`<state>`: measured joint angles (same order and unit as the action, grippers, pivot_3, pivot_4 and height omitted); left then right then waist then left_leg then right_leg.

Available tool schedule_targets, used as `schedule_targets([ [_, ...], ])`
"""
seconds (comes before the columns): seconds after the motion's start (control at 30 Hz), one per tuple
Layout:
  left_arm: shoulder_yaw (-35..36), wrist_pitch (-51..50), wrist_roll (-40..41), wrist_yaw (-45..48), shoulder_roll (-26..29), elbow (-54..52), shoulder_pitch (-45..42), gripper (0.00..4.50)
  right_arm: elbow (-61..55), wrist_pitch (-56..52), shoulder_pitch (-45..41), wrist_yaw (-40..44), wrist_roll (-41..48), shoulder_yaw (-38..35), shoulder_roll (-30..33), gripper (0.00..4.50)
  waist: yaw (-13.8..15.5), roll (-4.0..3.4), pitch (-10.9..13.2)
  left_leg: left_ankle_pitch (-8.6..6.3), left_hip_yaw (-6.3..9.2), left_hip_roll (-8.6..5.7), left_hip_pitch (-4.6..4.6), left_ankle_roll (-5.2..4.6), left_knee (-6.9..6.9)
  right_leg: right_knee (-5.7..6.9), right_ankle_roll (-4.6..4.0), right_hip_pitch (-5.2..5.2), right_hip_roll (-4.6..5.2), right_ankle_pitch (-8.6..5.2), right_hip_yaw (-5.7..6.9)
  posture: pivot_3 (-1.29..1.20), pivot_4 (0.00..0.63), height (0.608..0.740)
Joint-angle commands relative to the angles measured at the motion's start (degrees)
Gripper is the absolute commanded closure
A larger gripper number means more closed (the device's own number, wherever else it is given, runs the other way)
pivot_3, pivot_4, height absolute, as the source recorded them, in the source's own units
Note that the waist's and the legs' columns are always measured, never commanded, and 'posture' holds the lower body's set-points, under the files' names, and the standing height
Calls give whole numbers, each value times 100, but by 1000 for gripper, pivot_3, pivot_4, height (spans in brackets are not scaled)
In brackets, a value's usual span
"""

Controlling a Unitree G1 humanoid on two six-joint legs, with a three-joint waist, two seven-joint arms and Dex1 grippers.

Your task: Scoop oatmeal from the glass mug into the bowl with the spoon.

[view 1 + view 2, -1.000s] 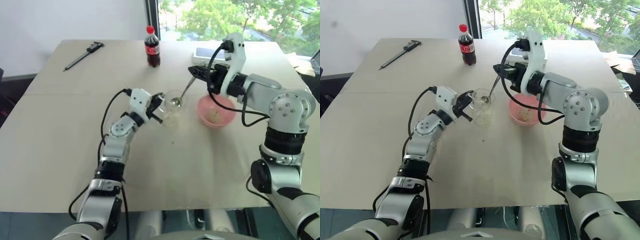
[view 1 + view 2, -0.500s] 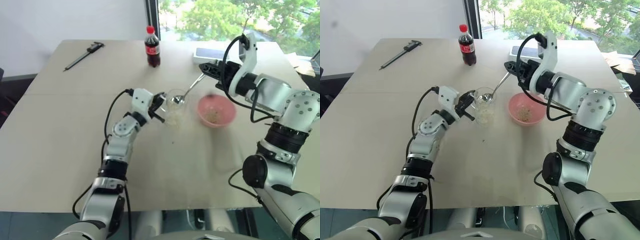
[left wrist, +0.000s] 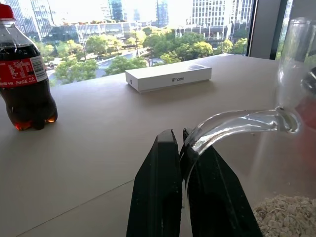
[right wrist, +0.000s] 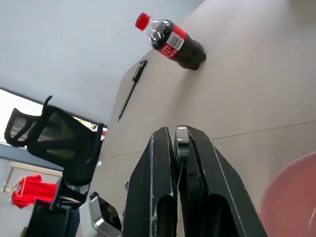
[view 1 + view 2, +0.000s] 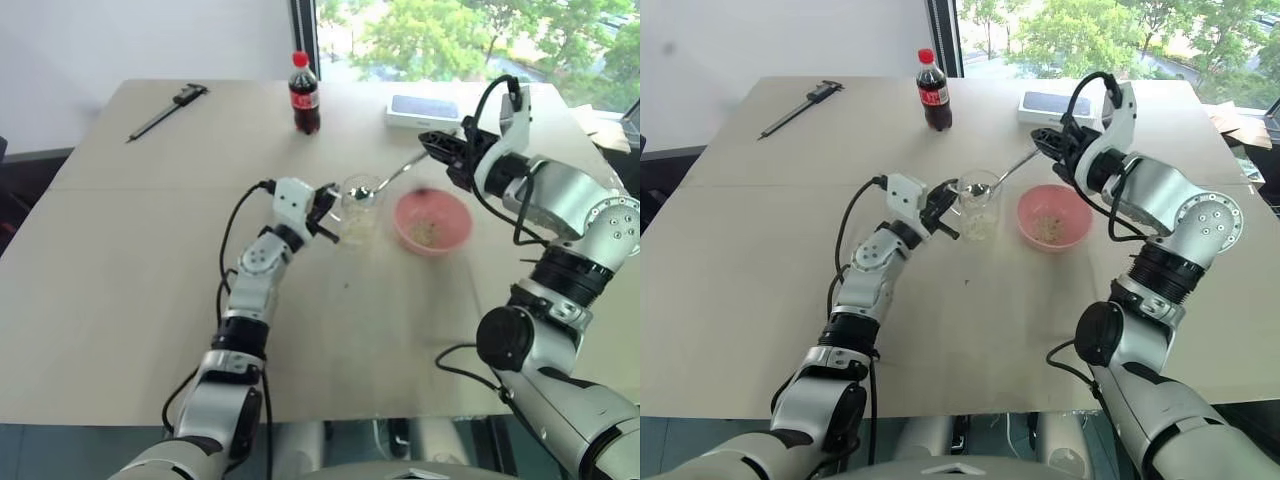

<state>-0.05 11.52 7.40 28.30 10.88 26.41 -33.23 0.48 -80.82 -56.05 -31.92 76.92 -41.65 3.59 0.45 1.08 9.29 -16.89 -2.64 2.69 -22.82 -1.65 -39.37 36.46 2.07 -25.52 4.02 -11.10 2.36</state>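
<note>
The left gripper [image 5: 943, 210] clamps the mug's [image 5: 978, 209] handle, steadying it beside the bowl [image 5: 1051, 217]. Beyond, the right gripper [image 5: 1047, 141] pinches the spoon [image 5: 995, 179] by its handle end; the long axis slants down towards the mug, its scoop at the mug's mouth above the oatmeal [image 3: 287, 214].

Left tool [image 3: 180, 143] clamped; right tool [image 4: 175, 136] clamped, level.

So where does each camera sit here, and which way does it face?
Head views: look forward and down over both arms, the glass mug and bowl.
Left wrist: along the left gripper shut on the mug's handle, toward the cola bottle.
Right wrist: along the right gripper holding the spoon.
All show the bottle.
</note>
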Motion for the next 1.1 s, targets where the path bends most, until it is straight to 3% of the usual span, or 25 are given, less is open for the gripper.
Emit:
schedule_targets([
  [0.03,79,307,-2,-69,-17,-55,-131,4461,-76,406,95,-621,805,61,142,4500,-2,0,0,0,0,0,0,0,0,0,0,0,0,0,0,0,150,740],
  [0.23,85,398,-8,-67,-6,33,-109,4461,-107,1210,476,-1385,2084,630,486,4500,-24,0,0,-1,-1,0,0,-2,0,0,0,0,0,0,-2,0,150,740],
  [0.53,94,452,6,-57,-5,217,-189,4461,-246,2480,1003,-1733,3376,1432,1041,4500,-88,0,0,-2,-2,0,0,-4,0,-1,0,0,0,0,-5,0,150,740],
  [1.1,179,499,22,-24,93,571,-361,4461,-604,3346,1206,-1407,3608,1493,1327,4500,-107,0,0,-2,-4,1,1,-5,0,-1,1,-1,0,0,-8,0,150,740],
])
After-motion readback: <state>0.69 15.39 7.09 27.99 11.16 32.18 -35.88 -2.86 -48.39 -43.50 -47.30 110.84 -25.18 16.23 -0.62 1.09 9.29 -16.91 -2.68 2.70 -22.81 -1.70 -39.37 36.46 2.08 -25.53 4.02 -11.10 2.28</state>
